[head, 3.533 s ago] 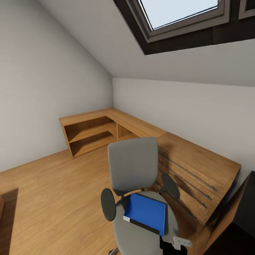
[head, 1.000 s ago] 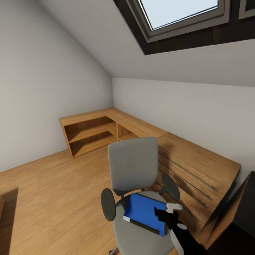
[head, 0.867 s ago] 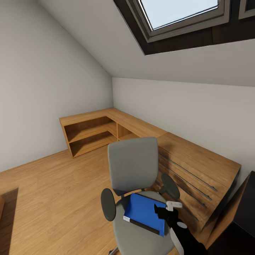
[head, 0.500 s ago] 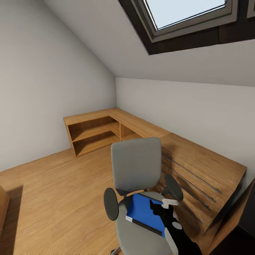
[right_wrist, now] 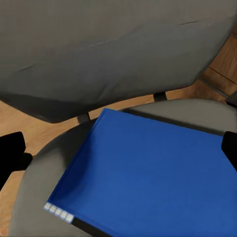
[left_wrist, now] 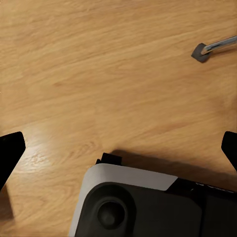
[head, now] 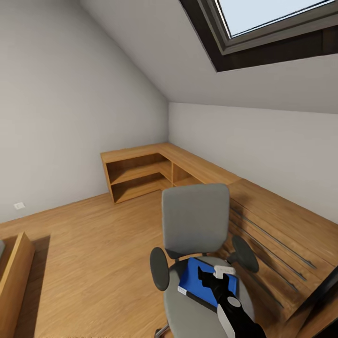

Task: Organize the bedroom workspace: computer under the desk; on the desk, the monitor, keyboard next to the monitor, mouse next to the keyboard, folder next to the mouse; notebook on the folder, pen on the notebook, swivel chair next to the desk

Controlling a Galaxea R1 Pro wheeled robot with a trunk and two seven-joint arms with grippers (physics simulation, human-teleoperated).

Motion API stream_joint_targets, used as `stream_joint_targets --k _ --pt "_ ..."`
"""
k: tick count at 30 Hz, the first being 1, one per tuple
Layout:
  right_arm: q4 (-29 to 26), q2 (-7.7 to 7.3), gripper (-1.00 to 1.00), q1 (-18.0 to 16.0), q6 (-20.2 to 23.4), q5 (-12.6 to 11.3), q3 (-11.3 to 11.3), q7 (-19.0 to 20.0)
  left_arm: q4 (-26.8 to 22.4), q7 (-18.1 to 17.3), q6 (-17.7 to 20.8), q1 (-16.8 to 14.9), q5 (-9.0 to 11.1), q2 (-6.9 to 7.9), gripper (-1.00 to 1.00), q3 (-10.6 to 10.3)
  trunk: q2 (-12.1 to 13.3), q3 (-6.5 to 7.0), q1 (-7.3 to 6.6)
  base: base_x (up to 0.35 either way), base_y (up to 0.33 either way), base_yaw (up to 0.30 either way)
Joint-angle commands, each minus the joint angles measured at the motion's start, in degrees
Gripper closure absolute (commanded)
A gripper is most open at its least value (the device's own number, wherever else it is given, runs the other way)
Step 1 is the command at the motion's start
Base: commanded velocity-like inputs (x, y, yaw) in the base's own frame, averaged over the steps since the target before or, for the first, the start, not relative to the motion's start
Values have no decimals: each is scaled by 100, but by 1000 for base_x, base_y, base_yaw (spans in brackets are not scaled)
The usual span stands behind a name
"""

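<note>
Because the folder (head: 206, 281) lay flat on the chair (head: 197, 225) seat, the right pincer (head: 212, 277) hovered just above it, fingers spread wide, apparently readying a grasp.

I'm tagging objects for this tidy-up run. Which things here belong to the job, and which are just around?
Part of the job:
- folder, lying on the chair seat
- chair
- right claw, open above the folder

Just around:
- wooden corner shelf
- wooden dresser
- roof window
</note>
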Motion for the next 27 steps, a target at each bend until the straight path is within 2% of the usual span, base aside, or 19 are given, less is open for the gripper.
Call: stream_joint_targets --k 1,19,27 --pt "10 4 -100 -4 -28 5 -26 8 4 -8 -17 -4 31 1 -100 -12 -4 -7 0 0 0 59" --pt "37 -3 -100 -4 -88 3 -30 -28 4 -8 -18 -3 37 1 -100 -5 -4 -9 0 3 0 8" --pt "37 -3 -100 -4 -85 3 -30 -35 4 -8 -18 -6 39 1 -100 -3 -4 -9 0 261 0 0"
